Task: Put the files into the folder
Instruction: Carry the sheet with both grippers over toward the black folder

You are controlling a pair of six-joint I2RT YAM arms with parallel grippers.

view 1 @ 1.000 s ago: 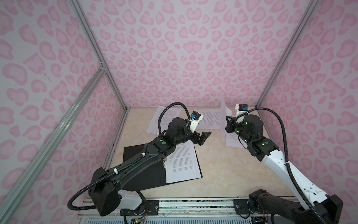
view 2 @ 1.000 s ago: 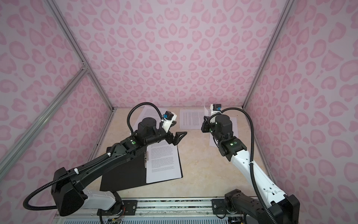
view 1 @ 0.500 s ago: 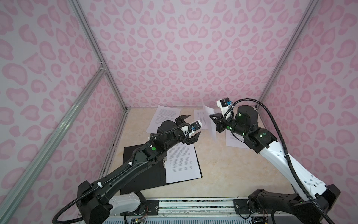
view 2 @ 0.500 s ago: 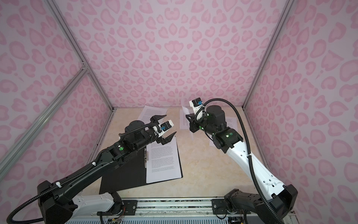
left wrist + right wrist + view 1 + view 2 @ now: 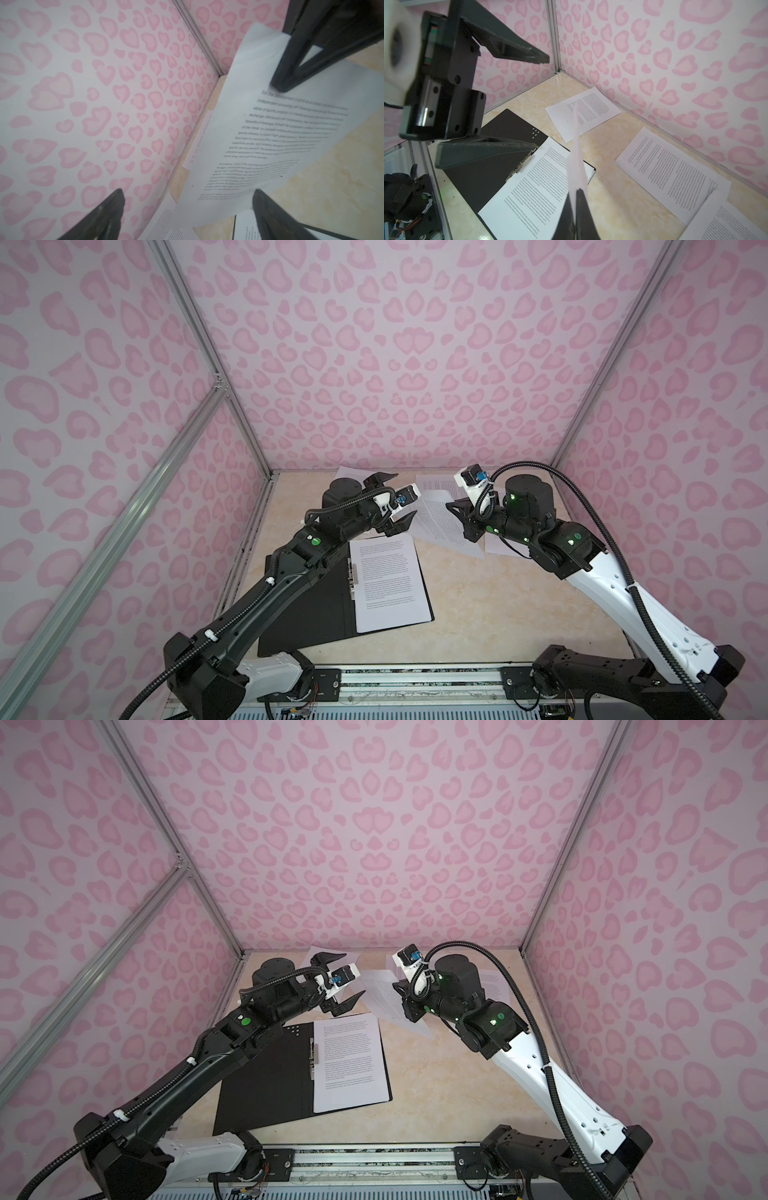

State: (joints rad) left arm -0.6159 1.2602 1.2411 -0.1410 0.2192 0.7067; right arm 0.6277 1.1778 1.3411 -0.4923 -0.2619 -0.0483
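The folder (image 5: 316, 605) (image 5: 266, 1085) lies open on the table, black inside, with one printed sheet (image 5: 388, 585) on its right half. My right gripper (image 5: 451, 506) (image 5: 576, 191) is shut on the edge of another sheet of the files (image 5: 436, 518) (image 5: 270, 145), holding it in the air behind the folder. My left gripper (image 5: 405, 495) (image 5: 188, 191) stands wide open and empty just left of that sheet, facing it. More files lie loose on the table: one at the back left (image 5: 353, 477), one at the back middle (image 5: 434, 485), one under the right arm (image 5: 498, 545).
Pink patterned walls close the table on three sides, with metal corner posts (image 5: 253, 439). A rail (image 5: 415, 676) with both arm bases runs along the front edge. The folder's metal clip (image 5: 519, 166) lies along its spine.
My right gripper has carried the sheet left toward the middle. My left gripper drew back and turned to face the sheet, still open.
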